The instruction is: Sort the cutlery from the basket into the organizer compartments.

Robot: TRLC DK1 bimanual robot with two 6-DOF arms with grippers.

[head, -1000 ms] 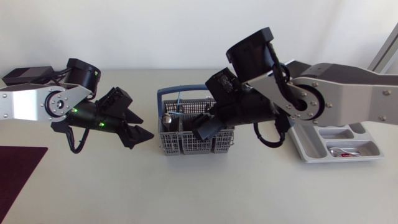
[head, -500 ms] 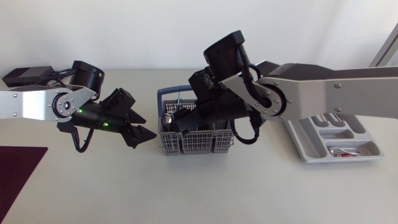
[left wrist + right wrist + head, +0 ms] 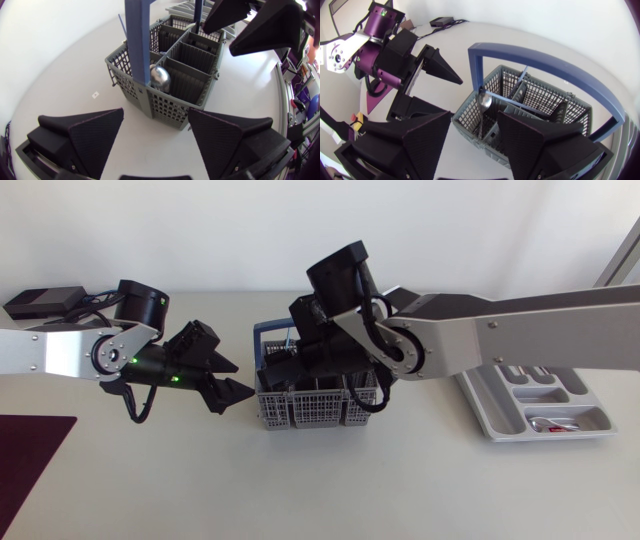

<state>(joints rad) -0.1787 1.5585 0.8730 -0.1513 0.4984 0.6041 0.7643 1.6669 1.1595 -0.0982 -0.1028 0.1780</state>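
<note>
The grey cutlery basket (image 3: 320,408) with a blue handle (image 3: 262,340) stands mid-table. A spoon (image 3: 484,102) stands upright in its corner compartment, bowl up; from the left wrist its bowl (image 3: 160,78) shows behind the near wall. My right gripper (image 3: 475,135) hangs over that corner, open, the spoon between its fingers with gaps either side. In the head view my right gripper (image 3: 283,367) is largely hidden under its wrist. My left gripper (image 3: 243,378) is open, just left of the basket (image 3: 175,102). The grey organizer (image 3: 500,425) lies at the right.
Several pieces of cutlery (image 3: 548,423) lie in the organizer's front compartment. A dark red mat (image 3: 30,470) covers the front left corner. A black box (image 3: 40,302) with cables sits at the back left. My left gripper's fingers (image 3: 442,69) point at the basket's side.
My right arm has swung left across the basket and lowered its gripper over the spoon's corner, fingers drawing closer together. The left arm has barely shifted.
</note>
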